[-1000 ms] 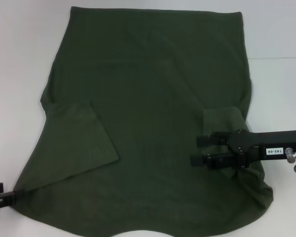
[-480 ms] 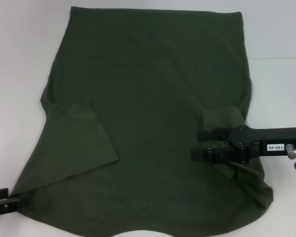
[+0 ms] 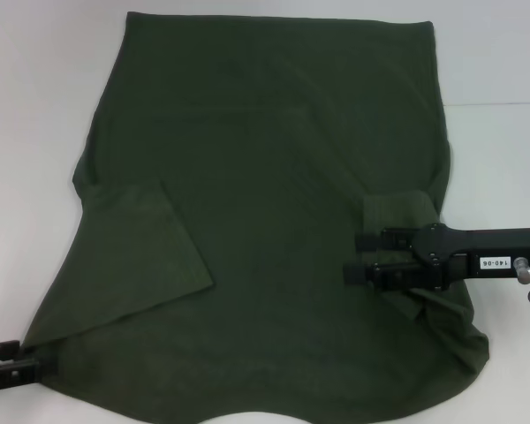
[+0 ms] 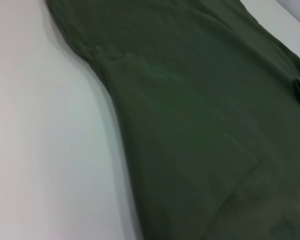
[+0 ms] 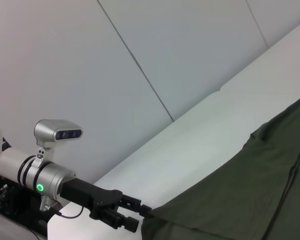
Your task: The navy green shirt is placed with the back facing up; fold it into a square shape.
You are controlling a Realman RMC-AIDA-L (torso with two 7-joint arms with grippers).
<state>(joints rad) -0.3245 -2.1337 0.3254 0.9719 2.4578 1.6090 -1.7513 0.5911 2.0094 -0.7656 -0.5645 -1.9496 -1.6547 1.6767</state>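
**Sleeves turned in, both arms at the shirt's near edges**

Here the shirt lies spread flat over most of the white table, plain back upward, its straight hem at the far side and its rounded near edge running off the bottom of the head view. The left sleeve is already folded inward as a flat wedge over the body, which suits a first step toward a square shape. On the right, the other sleeve is likewise turned in over the cloth, bunched a little where the arm sits.

The right gripper hovers well above that sleeve, pointing left toward the middle of the shirt. Its two black fingers stand a little apart, one nearer and one farther, and nothing shows between them; it appears to hold no cloth. That fits a sleeve just laid down, though this is only a judgement.

The left gripper sits at the near left corner of the shirt, right at the cloth's edge. Its fingers are open, not clamped on the fabric, as seen from the right wrist view, where it meets the corner.

A white label on the right arm reads "140-06", seen upside down. No lettering shows on the shirt.
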